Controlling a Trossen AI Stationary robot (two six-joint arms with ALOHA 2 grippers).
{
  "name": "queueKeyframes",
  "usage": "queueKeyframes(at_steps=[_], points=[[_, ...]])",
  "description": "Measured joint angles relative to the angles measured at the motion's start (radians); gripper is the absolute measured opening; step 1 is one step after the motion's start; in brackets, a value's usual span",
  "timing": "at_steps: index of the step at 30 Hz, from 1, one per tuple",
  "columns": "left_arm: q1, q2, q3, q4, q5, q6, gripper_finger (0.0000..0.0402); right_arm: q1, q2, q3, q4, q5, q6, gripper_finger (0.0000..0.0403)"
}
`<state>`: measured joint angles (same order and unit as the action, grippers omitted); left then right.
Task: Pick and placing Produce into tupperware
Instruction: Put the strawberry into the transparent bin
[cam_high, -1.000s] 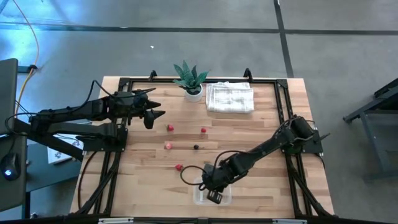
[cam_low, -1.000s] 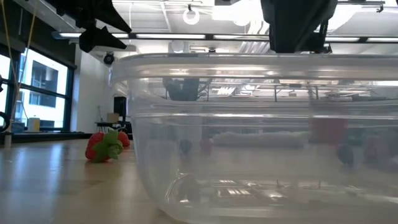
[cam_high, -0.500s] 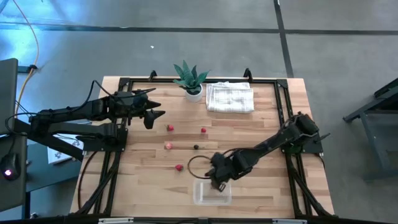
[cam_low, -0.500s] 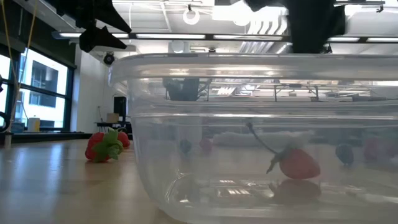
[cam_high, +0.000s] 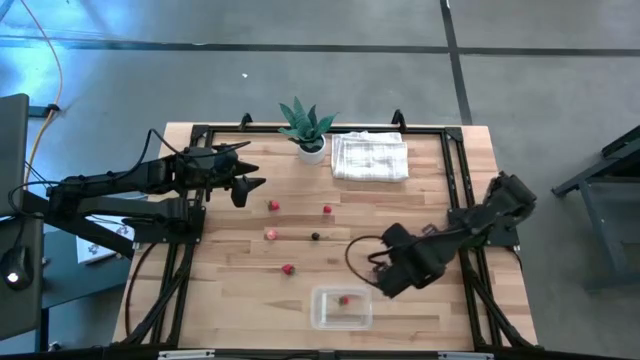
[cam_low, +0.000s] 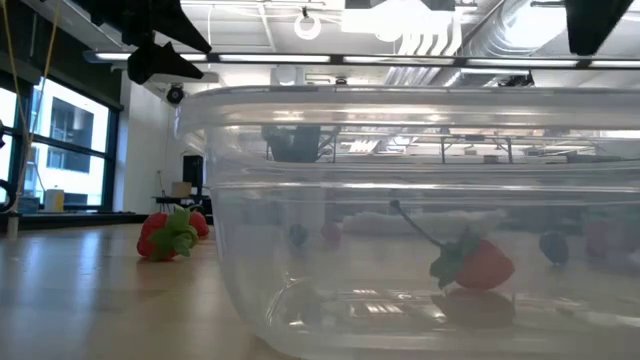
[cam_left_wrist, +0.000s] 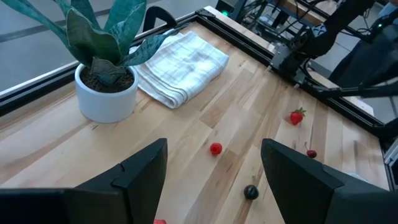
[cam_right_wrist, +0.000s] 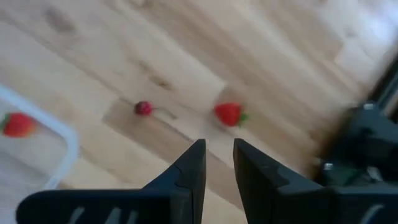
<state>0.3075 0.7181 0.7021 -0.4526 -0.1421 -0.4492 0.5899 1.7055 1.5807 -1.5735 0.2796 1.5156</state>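
Observation:
The clear tupperware (cam_high: 341, 308) stands near the table's near edge and fills the low view (cam_low: 420, 200). One red strawberry (cam_high: 344, 299) lies on its floor (cam_low: 480, 266). More produce lies on the wood: red pieces (cam_high: 273, 205) (cam_high: 327, 209) (cam_high: 288, 268), a pinkish one (cam_high: 270, 233) and a dark one (cam_high: 315, 237). My right gripper (cam_high: 388, 285) hovers just right of the container, open by a narrow gap (cam_right_wrist: 219, 177); below it I see a stemmed dark-red piece (cam_right_wrist: 143, 108) and a strawberry (cam_right_wrist: 229, 114). My left gripper (cam_high: 250, 183) waits open at the table's left (cam_left_wrist: 214, 186).
A green potted plant (cam_high: 308, 128) and a folded white cloth (cam_high: 370, 157) sit at the far edge. A black metal frame (cam_high: 455, 160) runs along the table's sides. Bare wood lies between the scattered pieces and the container.
My right gripper has risen from over the container and moved toward the far edge, then toward the right edge. The strawberry has dropped into the container and now rests on its floor.

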Motion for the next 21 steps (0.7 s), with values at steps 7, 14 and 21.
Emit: queueKeyframes(at_steps=[7, 14, 21], points=[[0.000, 0.026, 0.000, -0.141, -0.057, -0.015, 0.0248, 0.040, -0.293, -0.289, 0.116, 0.096, 0.186, 0.0074], [-0.001, 0.167, -0.001, -0.333, -0.053, 0.007, 0.0248, 0.032, -0.510, -0.512, 0.356, 0.151, 0.208, 0.0074], [0.000, 0.404, -0.001, -0.319, -0.026, 0.062, 0.0248, -0.020, -0.554, -0.555, 0.407, 0.162, 0.106, 0.0074]])
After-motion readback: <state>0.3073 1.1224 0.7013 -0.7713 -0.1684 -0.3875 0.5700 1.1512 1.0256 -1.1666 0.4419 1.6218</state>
